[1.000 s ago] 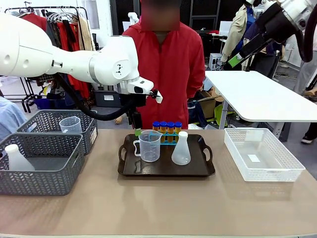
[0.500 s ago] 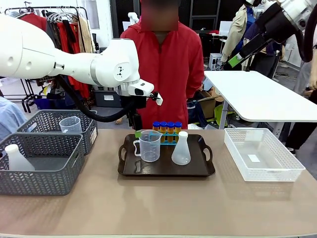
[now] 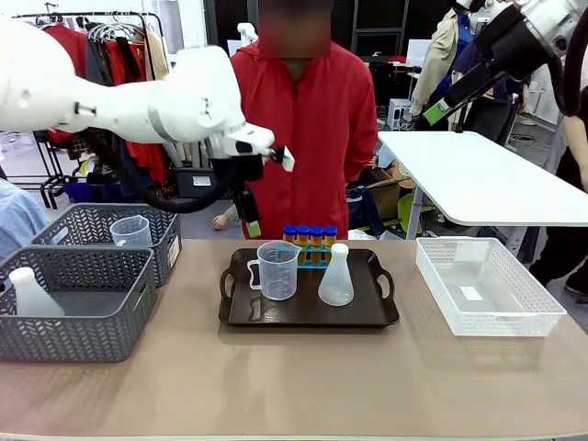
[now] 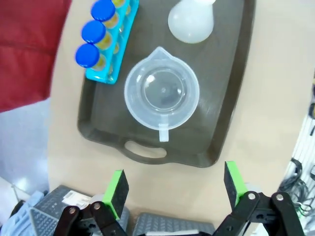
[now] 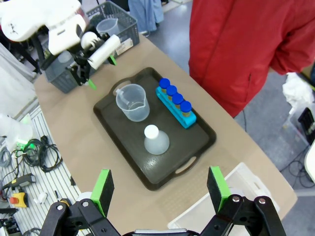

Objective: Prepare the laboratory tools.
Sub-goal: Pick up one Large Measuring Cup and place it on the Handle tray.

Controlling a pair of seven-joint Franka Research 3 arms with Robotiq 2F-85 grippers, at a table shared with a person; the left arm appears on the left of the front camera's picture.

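On a dark tray (image 3: 308, 317) stand a clear handled measuring beaker (image 3: 276, 271), a translucent white conical flask (image 3: 336, 276) and a blue tube rack (image 3: 312, 257) holding orange tubes with blue caps (image 3: 310, 234). My left gripper (image 3: 249, 225) hangs open above the tray's back left corner, holding nothing. From its wrist I look down on the beaker (image 4: 161, 93), flask (image 4: 191, 22), tubes (image 4: 93, 32) and my left gripper (image 4: 174, 187). My right gripper (image 3: 432, 112) is high at the far right, open and empty (image 5: 160, 184).
Two grey baskets stand at the left: the near one (image 3: 73, 317) holds a white flask (image 3: 32, 294), the far one (image 3: 101, 230) a beaker (image 3: 131, 231). A white mesh bin (image 3: 487, 285) sits at the right. A person in red (image 3: 308, 138) stands behind the tray.
My left arm has risen slightly, lifting its open gripper. The right arm and the tools have not moved.
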